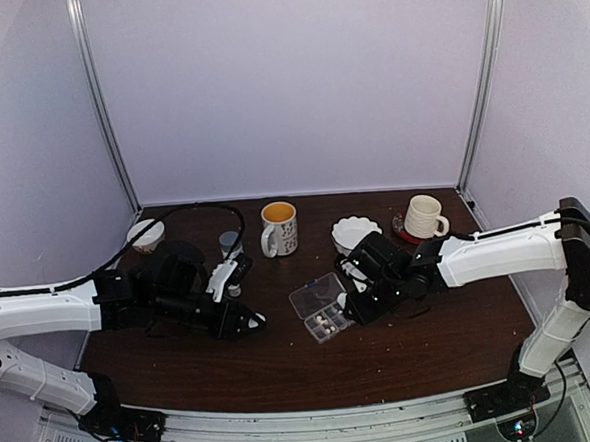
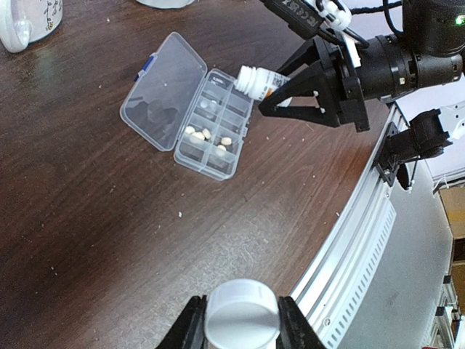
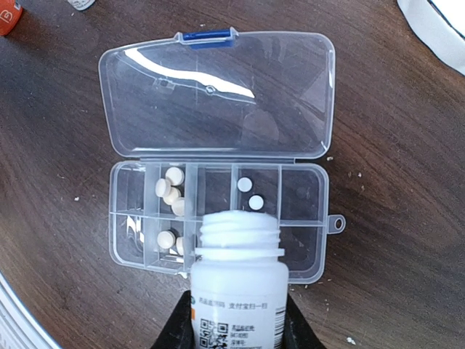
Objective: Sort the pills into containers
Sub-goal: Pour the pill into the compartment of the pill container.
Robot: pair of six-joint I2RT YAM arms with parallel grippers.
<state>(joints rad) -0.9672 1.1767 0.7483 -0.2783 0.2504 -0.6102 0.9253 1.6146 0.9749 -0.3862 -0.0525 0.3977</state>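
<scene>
Pouring looks like the step in hand, from where I stand. The dark wooden table [image 1: 284,372] has both arms reaching low across it twd the middle. The clear pill box [image 3: 301,196] lies flat near the table's centre. Its hinged lid [image 3: 218,102] is folded fully open, blue latch tab [image 3: 207,34] on the far edge, so both rows of compartments are exposed.

The R gripper [image 3: 234,329] is clamped on a white pill bottle [image 3: 236,269]. The bottle is uncapped and tipped, w/ its mouth over the row nearer the R wrist, about mid-length. Can't tell if the mouth touches the dividers. The L gripper [image 2: 241,331] sits well apart, off to the side, jaws pinched on a white bottle cap [image 2: 241,309]. I'd judge it's only waiting w/ it.

Some pale pills [image 3: 173,190] cluster in the far-row compt second from left, w/ a couple more in the compt below. Two small round white ones [image 3: 256,201] lie in a far-row compt right of centre. The end compts look bare.

Next move, my guess, is a slow extra tilt or light shake of the bottle, mouth centred over one compt. That should let a pill or two drop w/o spilling across dividers or onto the table.
</scene>
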